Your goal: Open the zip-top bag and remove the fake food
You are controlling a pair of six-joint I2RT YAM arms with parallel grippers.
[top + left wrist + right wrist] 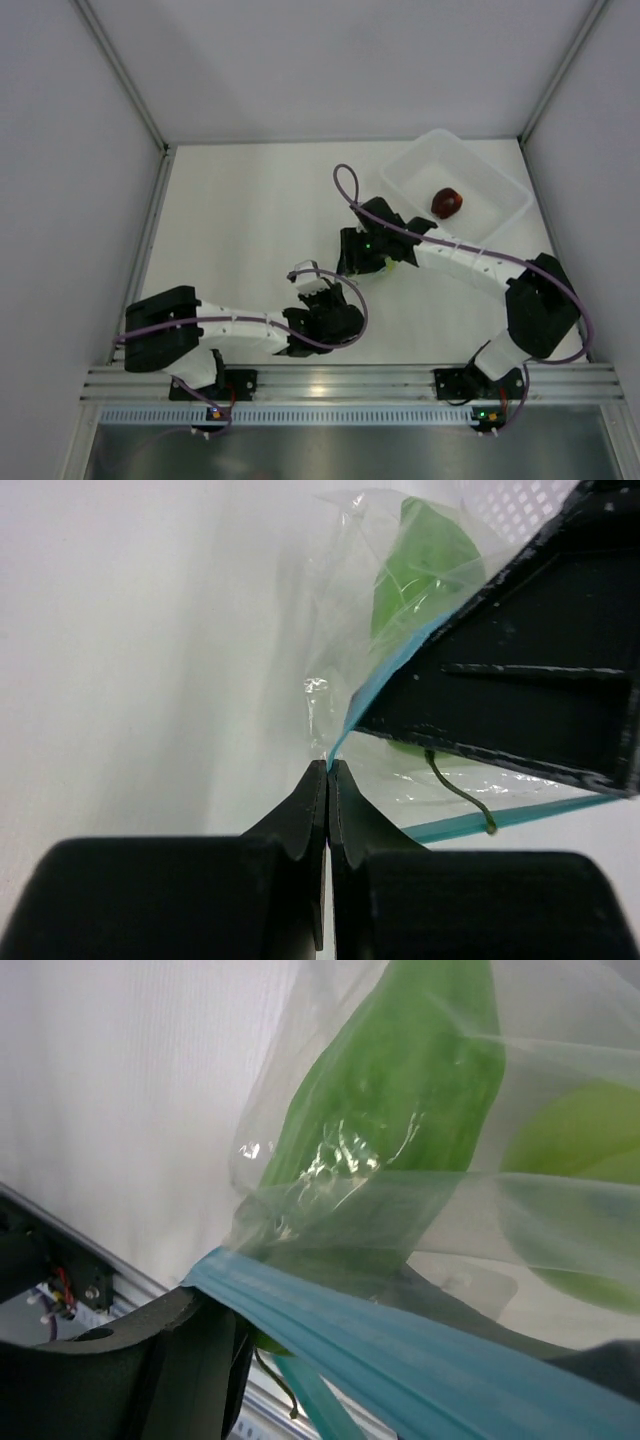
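Note:
The zip-top bag is clear and crinkly, and its teal zipper strip stretches between both grippers. My left gripper is shut on the strip's corner; in the top view it sits at the table's middle front. My right gripper is just beyond it. One of its fingers lies along the strip, and the jaws are half open. Inside the bag are the elongated green fruit and the yellow-green apple. A dark stem hangs under the right finger. The dark red fruit lies in the tray.
The white translucent tray stands at the back right, just behind the right gripper. Grey walls enclose the table on three sides. A metal rail runs along the front edge by the arm bases.

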